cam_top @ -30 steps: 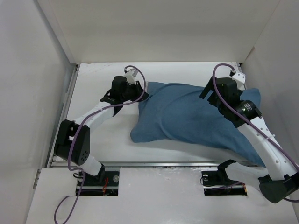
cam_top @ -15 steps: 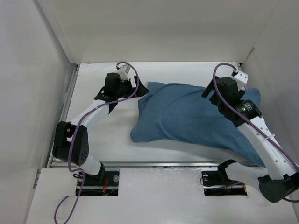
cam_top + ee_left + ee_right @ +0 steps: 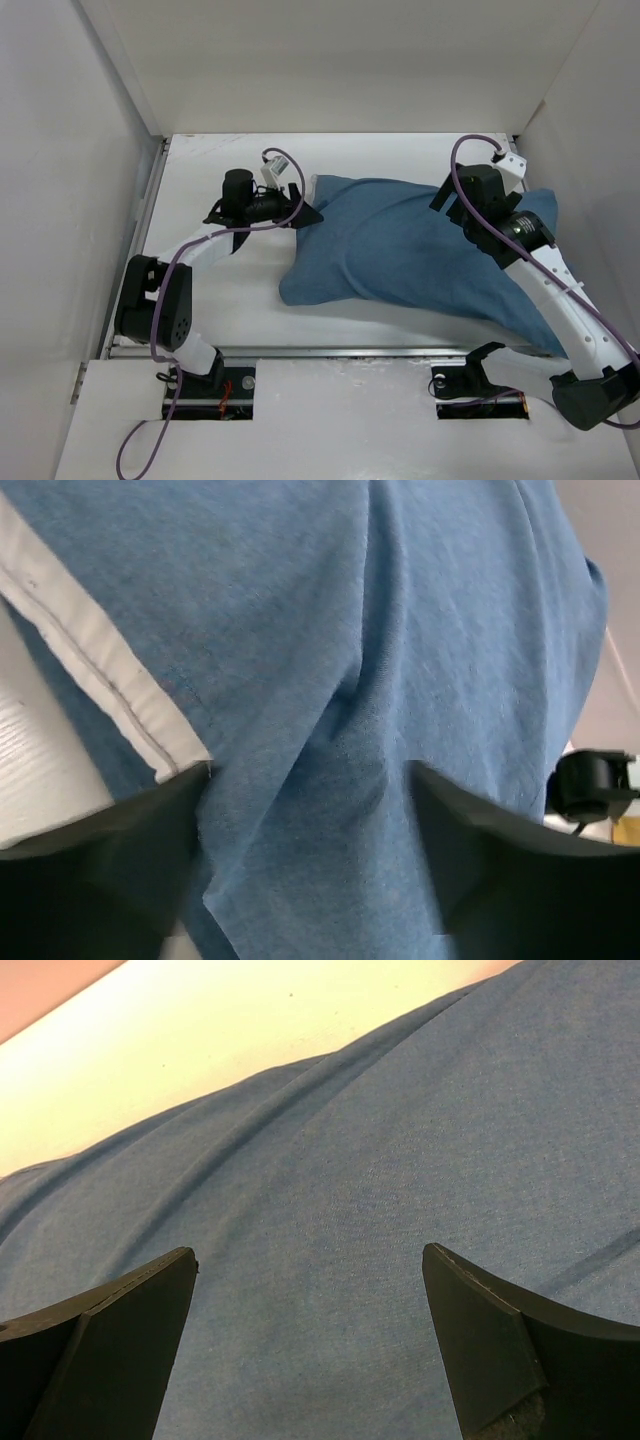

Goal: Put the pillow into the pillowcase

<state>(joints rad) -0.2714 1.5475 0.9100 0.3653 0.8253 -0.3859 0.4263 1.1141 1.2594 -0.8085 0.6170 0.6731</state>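
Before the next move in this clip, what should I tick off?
1. Left hand open, holding nothing: ok.
2. Right hand open, holding nothing: ok.
3. Pillow fully inside the pillowcase: not ok; a white edge shows beside the left hand.
4. Pillowcase lying on the table: ok.
5. Pillowcase's right end: cannot tell; the right arm covers it.

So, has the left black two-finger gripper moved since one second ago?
Yes. The left gripper shifted slightly toward the near edge of the table and opened.
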